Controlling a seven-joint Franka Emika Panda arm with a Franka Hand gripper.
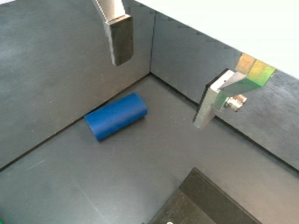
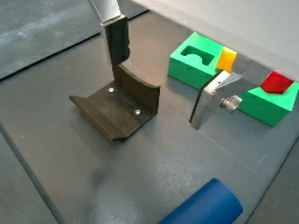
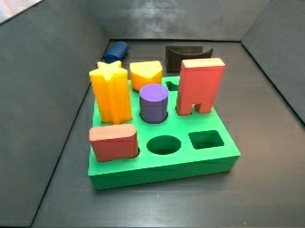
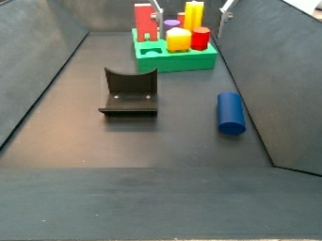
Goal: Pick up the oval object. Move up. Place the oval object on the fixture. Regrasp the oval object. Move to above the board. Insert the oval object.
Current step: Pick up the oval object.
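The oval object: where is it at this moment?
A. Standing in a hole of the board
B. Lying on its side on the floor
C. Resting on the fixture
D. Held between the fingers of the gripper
B. The oval object lies flat on the dark floor, apart from the fixture and the board; the gripper is high up, off to one side of it, open and empty.

I'm seeing the gripper point(image 2: 158, 77) with silver plates and dark pads. Beside the black fixture point(image 4: 128, 92) lies the deep blue oval object point(image 4: 229, 112). Behind the fixture, the bright green board point(image 3: 215, 160) carries yellow, orange, red and purple pegs. The floor is dark grey all round.
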